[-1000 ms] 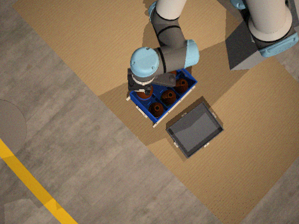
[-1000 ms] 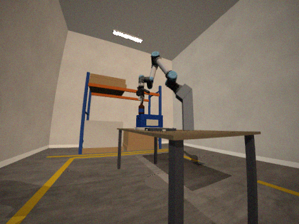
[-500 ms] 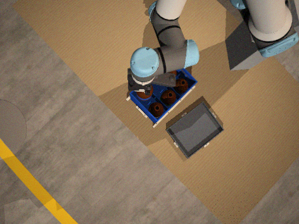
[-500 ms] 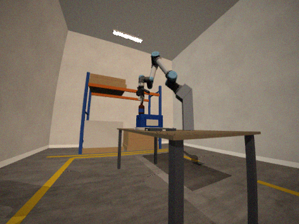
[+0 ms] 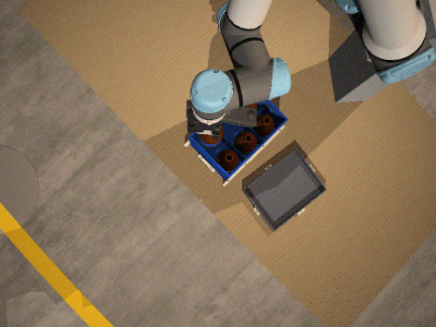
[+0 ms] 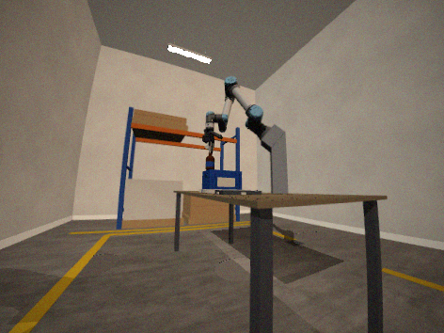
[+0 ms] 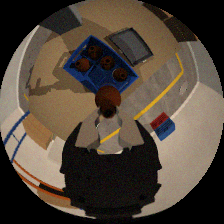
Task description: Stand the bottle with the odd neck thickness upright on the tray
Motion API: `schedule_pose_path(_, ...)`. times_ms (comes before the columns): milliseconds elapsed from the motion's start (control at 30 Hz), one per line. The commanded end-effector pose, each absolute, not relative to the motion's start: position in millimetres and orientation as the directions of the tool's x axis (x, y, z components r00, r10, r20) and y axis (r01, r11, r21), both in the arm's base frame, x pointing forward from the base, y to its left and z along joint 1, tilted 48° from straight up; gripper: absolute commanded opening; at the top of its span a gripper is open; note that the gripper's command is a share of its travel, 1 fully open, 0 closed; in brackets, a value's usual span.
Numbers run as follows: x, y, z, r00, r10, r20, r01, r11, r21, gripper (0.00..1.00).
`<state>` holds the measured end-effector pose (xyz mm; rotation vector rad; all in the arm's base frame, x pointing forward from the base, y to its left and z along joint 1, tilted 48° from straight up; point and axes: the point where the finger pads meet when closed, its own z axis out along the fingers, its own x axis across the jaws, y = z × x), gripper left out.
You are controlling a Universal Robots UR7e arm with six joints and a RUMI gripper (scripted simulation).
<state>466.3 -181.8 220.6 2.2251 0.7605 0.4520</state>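
Above the blue crate (image 6: 221,180) hangs the brown bottle (image 6: 210,162), pinched by the neck in the hand (image 6: 210,147), lifted free of its cell and dangling upright over the crate's left end. Four bottles sit below in the crate, seen from the wrist view. Over to the right waits the grey tray (image 5: 284,188), just beside the crate on the worktop (image 5: 369,194), nothing in it yet. Now the danger, as I judge it: a neck grip is slim, so a quick swing could set the bottle pendulating or let it slip. Carry it too low and its base could clip the crate wall, shoving the loose crate. Set down tilted, it may topple or nudge the tray.
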Motion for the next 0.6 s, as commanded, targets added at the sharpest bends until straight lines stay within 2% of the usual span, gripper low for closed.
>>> schedule_pose_path(0, 466.5, -180.8, 220.4, 0.763, 0.640, 0.089, 0.383, -0.558, 0.736, 0.00)
schedule_pose_path(567, 466.9, -174.9, 216.1, 0.763, 0.640, 0.089, 0.383, -0.558, 0.736, 0.00)
